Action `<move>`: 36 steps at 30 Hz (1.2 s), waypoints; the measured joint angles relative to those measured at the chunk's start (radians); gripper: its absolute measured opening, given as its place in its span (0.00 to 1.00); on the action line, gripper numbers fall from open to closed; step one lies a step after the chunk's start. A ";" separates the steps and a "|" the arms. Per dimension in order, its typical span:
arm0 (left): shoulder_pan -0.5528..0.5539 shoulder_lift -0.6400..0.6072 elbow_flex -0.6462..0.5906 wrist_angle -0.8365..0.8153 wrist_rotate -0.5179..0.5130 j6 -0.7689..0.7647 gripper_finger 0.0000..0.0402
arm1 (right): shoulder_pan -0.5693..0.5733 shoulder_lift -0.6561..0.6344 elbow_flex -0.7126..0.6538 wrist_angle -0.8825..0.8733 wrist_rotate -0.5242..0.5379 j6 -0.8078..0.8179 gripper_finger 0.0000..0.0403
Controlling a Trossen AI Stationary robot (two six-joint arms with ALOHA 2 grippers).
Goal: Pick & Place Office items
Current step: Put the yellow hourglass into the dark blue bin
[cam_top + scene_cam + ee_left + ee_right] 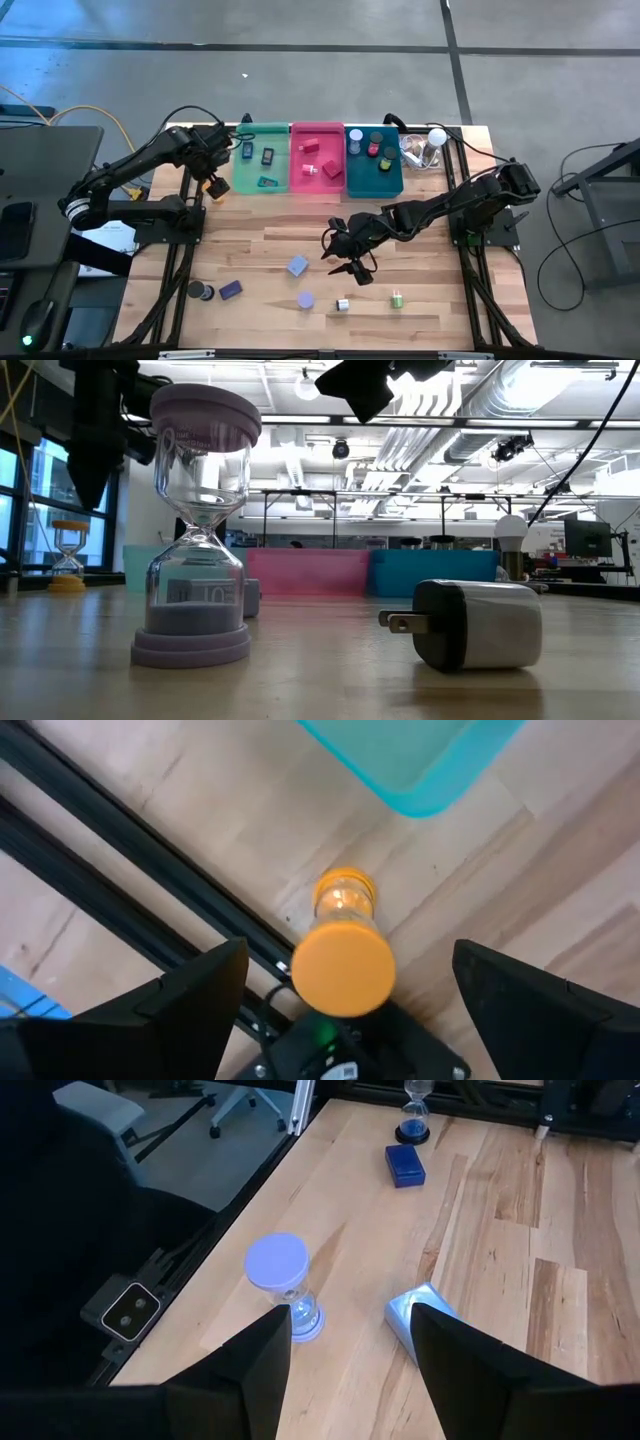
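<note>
The wooden bench (420,250) stands on a grey concrete floor, with an open-plan room of ducts and ceiling lights beyond. At its far edge sit green (260,160), pink (317,160) and teal (374,162) bins, already part-filled. The right gripper (352,258), jaws apart and empty, hovers over mid-bench; the left one should probably descend straight, jaws straddling the orange hourglass without tipping it. The left gripper (213,160), wide open, hangs over the orange hourglass (342,945) beside the green bin. A plug adapter (470,623) lies nearby.
</note>
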 joint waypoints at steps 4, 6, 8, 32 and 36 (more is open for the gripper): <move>0.000 0.001 0.000 -0.010 -0.012 0.046 0.86 | 0.000 0.000 0.000 -0.001 0.000 0.000 0.49; 0.000 0.001 0.000 -0.031 -0.013 0.071 0.86 | 0.000 0.000 0.000 -0.001 0.000 0.000 0.49; 0.000 0.001 0.000 -0.048 -0.013 0.087 0.86 | 0.000 0.000 0.000 -0.001 0.000 0.000 0.49; 0.000 0.002 -0.047 -0.033 0.005 0.089 0.86 | 0.000 0.000 0.000 0.020 0.000 0.036 0.49; 0.000 0.002 -0.047 -0.034 0.010 0.092 0.86 | 0.002 0.000 0.000 0.020 0.000 0.048 0.49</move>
